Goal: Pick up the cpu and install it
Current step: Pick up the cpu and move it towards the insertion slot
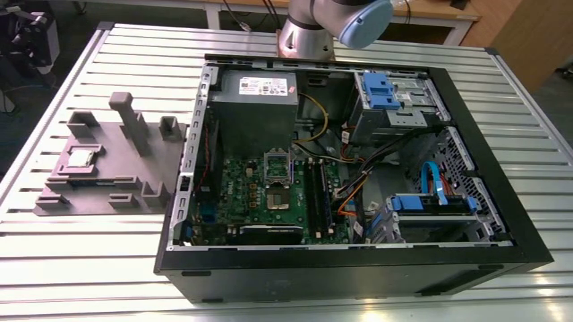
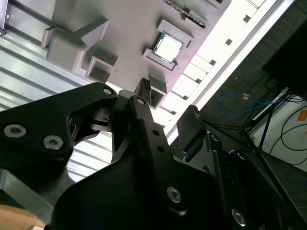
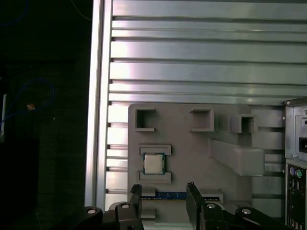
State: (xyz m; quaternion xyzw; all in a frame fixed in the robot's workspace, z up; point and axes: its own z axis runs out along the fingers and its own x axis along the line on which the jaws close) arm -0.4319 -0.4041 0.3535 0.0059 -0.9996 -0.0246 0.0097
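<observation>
Open room above the chip, blocks beside it

The cpu [image 1: 82, 158] lies flat on the tray [image 1: 98, 191] at the exterior view's left, with free room above it. Tall blocks [image 1: 123, 107] stand just to its right and farther back. The computer case [image 1: 358, 272] makes a high wall farther right.

Small silver-topped square cpu [image 3: 154, 164], flat, seated in grey tray [image 3: 192, 155] recess

Robotics lab or workshop bench. Slotted aluminium table [image 1: 80, 268] carries an open desktop computer case [image 1: 358, 275], a grey fixture tray [image 1: 117, 168] and a robot arm base [image 1: 309, 37]. Wooden desks [image 1: 430, 10] behind, loose blue cables [image 2: 235, 103] on dark floor.
</observation>
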